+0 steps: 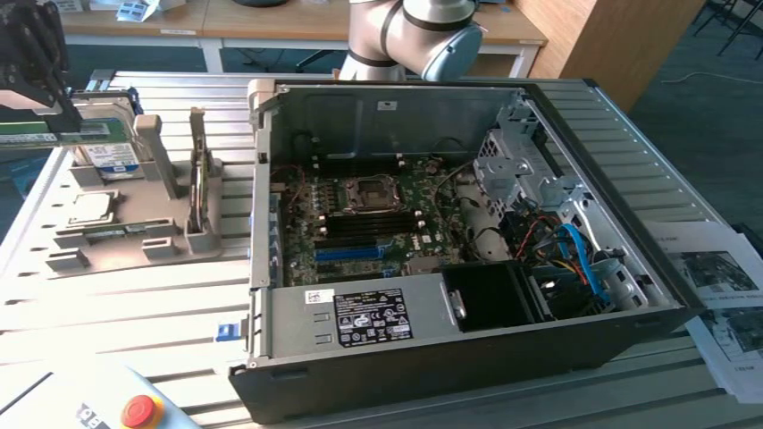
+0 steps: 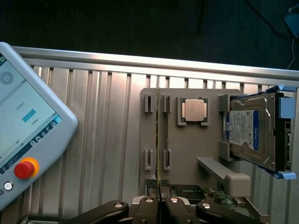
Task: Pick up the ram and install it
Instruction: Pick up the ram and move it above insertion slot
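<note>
Nearest you in ext. view: pendant (image 1: pixel 60 395) at 7 o'clock. Past it, tray (image 1: pixel 131 213) at 9 w/ CPU (image 1: pixel 91 206), then HDD (image 1: pixel 113 158) behind. PC case (image 1: pixel 453 359) lies open at centre, just beside tray. Your gripper (image 1: pixel 42 123) hangs at 10 o'clock, jaws pinched narrow on the ram (image 1: pixel 24 138), which it holds level, lifted off tray. Wrist view: fingers (image 2: pixel 150 210) clamp the ram edge-on, in line w/ slot blocks (image 2: pixel 148 103). Arm (image 1: pixel 417 31) far off at 12.
</note>
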### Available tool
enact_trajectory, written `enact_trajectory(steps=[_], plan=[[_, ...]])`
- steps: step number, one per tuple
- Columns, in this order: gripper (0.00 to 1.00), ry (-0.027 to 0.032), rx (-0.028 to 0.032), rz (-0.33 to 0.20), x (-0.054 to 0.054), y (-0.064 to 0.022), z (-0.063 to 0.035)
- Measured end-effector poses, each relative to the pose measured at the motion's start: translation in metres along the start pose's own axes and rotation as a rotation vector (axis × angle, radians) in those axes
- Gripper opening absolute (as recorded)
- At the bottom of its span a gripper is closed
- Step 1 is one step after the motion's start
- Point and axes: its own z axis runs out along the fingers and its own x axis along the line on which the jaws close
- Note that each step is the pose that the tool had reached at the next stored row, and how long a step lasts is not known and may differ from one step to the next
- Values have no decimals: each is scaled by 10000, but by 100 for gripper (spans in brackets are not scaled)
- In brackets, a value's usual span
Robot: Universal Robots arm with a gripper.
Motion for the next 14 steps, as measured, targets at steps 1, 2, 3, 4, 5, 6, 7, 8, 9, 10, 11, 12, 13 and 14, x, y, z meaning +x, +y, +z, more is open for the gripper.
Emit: enact_trajectory(steps=[1,2,3,4,5,6,7,8,9,10,11,12,13,14], plan=[[12,0,1,0,1,-13,0],[12,0,0,0,2,-26,0],[12,0,0,-1,2,-38,0],[12,0,0,0,3,-50,0],[12,0,1,0,3,-63,0],[12,0,1,0,4,-77,0],[12,0,1,0,5,-92,-1],[12,0,0,0,6,-108,-1],[12,0,1,-1,8,-128,-1],[12,0,1,-1,9,-147,-1],[12,1,0,-1,10,-167,-2],[12,0,1,-1,12,-188,-2],[12,0,0,-1,13,-214,-2],[12,0,-1,-1,14,-242,-3]])
